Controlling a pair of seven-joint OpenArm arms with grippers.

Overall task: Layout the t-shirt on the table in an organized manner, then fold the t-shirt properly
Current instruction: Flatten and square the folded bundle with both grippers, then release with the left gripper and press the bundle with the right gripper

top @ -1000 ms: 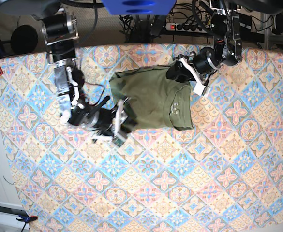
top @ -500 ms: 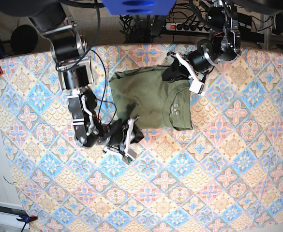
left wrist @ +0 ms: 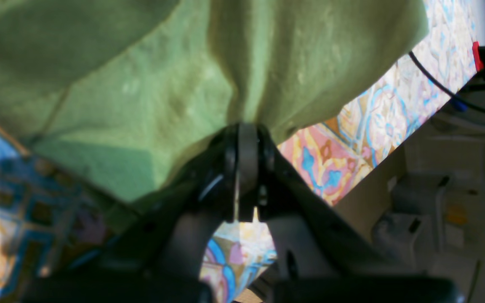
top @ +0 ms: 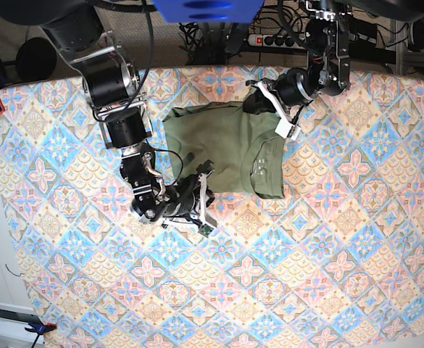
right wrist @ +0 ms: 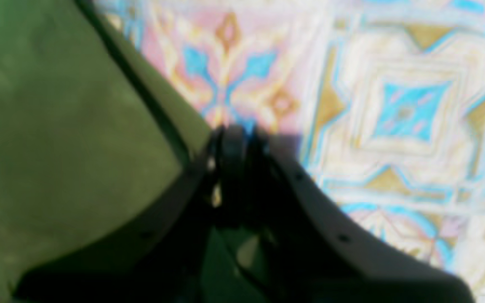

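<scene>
Both sets of jaws pinch opposite edges of the t-shirt (top: 230,148), likely to pull it flat across the table (top: 327,254).

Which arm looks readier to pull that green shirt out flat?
Probably the left. The left pincer is plainly clamped on the t-shirt's edge. The right pincer is shut at another edge, but that view is too blurred to confirm a hold.

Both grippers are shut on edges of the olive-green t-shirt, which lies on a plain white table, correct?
Not quite. The table is not plain white: the base view shows it covered in a pink, blue and cream tile pattern. The rest holds: the left gripper and the right gripper are each shut on an edge of the t-shirt.
</scene>
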